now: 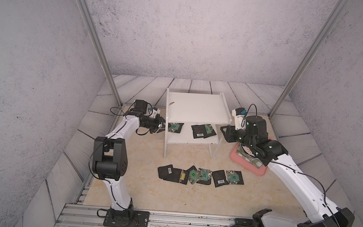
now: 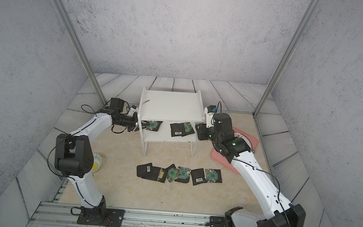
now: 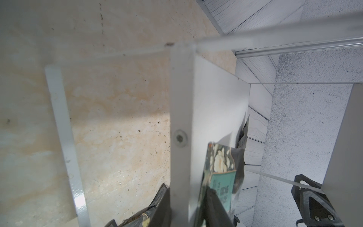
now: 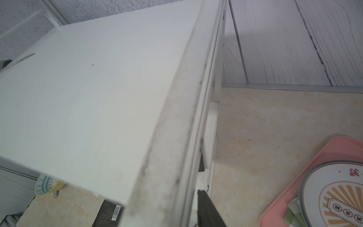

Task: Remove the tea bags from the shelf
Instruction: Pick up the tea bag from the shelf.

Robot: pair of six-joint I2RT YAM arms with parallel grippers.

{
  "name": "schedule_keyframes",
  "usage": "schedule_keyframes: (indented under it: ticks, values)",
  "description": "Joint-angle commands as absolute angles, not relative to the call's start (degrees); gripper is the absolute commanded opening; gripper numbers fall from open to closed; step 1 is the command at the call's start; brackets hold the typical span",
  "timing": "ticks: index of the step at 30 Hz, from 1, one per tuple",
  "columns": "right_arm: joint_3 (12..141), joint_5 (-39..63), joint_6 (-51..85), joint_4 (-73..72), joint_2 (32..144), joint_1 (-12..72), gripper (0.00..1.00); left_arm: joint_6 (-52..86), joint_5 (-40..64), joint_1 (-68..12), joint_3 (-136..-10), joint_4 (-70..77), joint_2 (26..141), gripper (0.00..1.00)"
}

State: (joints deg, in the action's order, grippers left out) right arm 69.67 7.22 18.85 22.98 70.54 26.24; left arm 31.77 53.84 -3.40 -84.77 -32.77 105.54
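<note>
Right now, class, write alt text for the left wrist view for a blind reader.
A green-labelled tea bag lies on the white shelf's lower board. The left gripper's dark fingers flank the shelf's side panel; beige tabletop lies below.

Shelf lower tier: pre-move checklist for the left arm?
1. Shelf emptied: not ok; green-labelled tea bag and two overlapping tea bags lie on the lower board.
2. Top board free of sachets: ok.
3. Left gripper lined up: not ok; in the left wrist view the upright sits between its fingers.
4. Grip on the green-labelled tea bag: cannot tell; jaws stopped partly closed.
5. Right gripper clear of shelf: cannot tell; close beside it.
6. Removed tea bags on the tabletop: ok.
</note>
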Motion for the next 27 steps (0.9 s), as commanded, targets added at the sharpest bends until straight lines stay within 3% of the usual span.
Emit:
schedule_keyframes:
  ticks: [1,18,27]
  values:
    - [69.2,8.0,19.3,22.1,70.7,26.5,0.36,31.0,50.9,-2.7,-83.9,-34.4,103.2,0.12]
    - [69.4,8.6,19.3,21.8,71.5,26.5,0.36,30.8,50.3,-2.6,-82.5,-31.0,107.8,0.20]
    - [69.5,8.7,19.3,21.9,71.8,26.5,0.36,30.7,50.2,-2.6,-81.9,-31.1,108.9,0.34]
